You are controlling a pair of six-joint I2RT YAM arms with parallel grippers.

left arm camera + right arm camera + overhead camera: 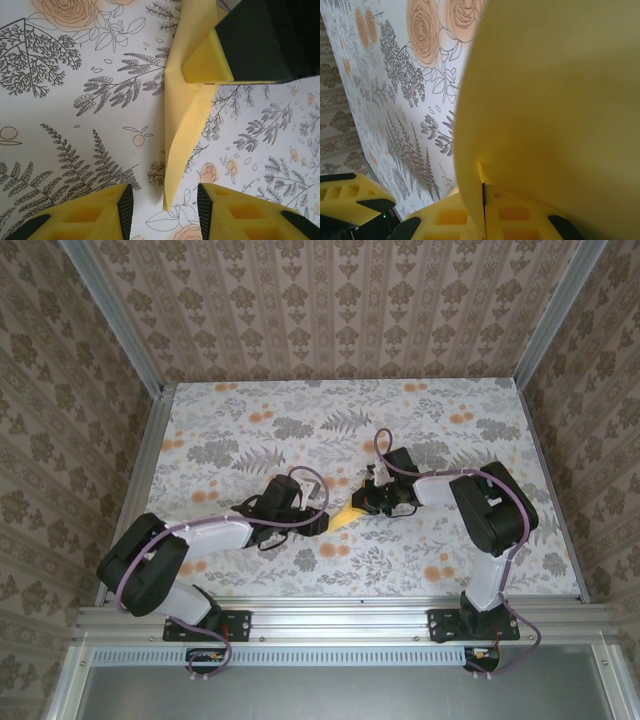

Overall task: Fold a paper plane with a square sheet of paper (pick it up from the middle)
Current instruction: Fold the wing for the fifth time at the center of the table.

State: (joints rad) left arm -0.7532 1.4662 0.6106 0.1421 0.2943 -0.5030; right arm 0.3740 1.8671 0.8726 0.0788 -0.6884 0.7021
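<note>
Right gripper (483, 196) is closed tight on the paper (186, 117), its 2 yellow fingers pinching a folded edge with no gap between them. From its own wrist camera the sheet rises up and away toward 1 o'clock. Left gripper (164, 202) stands partly open and holds nothing. The paper's narrow lower tip sits in the gap between its 2 fingers, closer to the 3 o'clock one, and I cannot tell whether it brushes that pad.

From above, the paper lies near the middle of the table (250, 440), a touch toward 6 o'clock. The left gripper is at its 8 o'clock end and the right at its 2 o'clock end. It is folded into a long, narrow shape with a crease down its length.

This is thin, very light paper. It will likely sag under its own weight, slip between smooth fingers, and crumple or tear under a hard pull. The best hold looks to be on the doubled layers beside the crease near the tip, closing gently so the 2 grips don't twist against each other.
</note>
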